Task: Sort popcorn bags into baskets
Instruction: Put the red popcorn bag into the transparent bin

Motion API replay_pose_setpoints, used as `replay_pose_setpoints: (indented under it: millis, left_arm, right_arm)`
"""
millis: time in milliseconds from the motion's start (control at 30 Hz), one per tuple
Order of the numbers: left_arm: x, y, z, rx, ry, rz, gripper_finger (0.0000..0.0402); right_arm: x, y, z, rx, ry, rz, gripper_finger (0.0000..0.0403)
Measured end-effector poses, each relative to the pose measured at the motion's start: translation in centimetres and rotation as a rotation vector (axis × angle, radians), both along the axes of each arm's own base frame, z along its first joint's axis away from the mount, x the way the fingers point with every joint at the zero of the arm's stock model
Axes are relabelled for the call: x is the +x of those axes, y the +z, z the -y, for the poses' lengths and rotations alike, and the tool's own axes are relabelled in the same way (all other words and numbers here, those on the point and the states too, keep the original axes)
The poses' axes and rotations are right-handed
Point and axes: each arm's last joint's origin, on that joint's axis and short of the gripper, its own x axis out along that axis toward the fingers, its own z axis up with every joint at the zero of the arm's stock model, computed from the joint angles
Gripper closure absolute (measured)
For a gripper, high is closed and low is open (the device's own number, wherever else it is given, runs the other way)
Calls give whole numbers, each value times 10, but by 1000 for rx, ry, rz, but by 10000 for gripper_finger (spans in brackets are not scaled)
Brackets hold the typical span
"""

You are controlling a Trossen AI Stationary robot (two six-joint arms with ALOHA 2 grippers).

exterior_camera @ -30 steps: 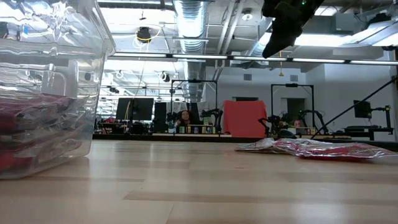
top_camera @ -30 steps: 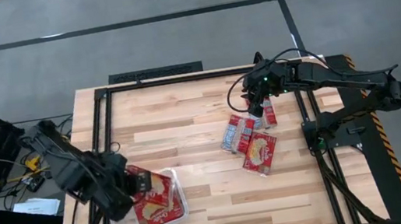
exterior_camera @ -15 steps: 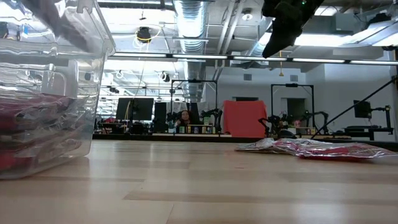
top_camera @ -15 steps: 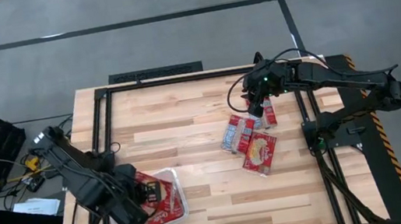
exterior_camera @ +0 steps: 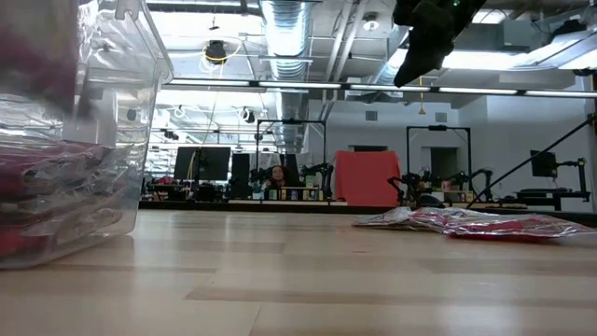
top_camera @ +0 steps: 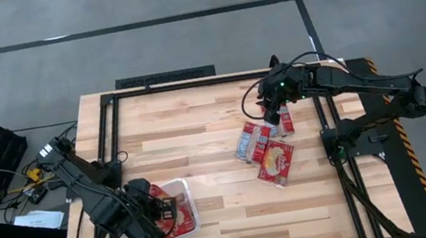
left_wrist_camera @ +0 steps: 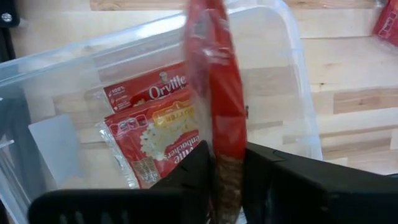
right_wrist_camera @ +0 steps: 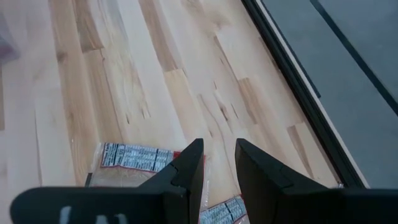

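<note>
While left gripper (left_wrist_camera: 225, 171) pinched bag (left_wrist_camera: 214, 99) edge-on, long axis upright over tub (left_wrist_camera: 292, 74), right gripper (right_wrist_camera: 214, 168) hung part-open, empty.

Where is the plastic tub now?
High view: the tub sits at the table's front-left corner, under the left claw.

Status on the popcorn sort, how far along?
Done: red popcorn packets lie flat in the clear plastic tub. In hand: left tool holds another red packet edge-up over the tub. Left: loose packets under the right tool, which hangs empty above them.
</note>
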Motion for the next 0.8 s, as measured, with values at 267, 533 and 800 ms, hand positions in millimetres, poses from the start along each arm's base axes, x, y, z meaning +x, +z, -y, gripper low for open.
replay_pose_setpoints:
  millis: [267,533,800]
  left_arm:
    - [1,0,3,-38,-47,-12,287]
    - [-10,-1,10,-93,-93,-114,249]
    - [-22,-2,18,-153,-115,-206,248]
  right_arm:
    - [-1,-1,0,7,2,-12,285]
    - [-1,-1,-1,7,5,-12,285]
    - [-1,-1,0,3,9,-14,285]
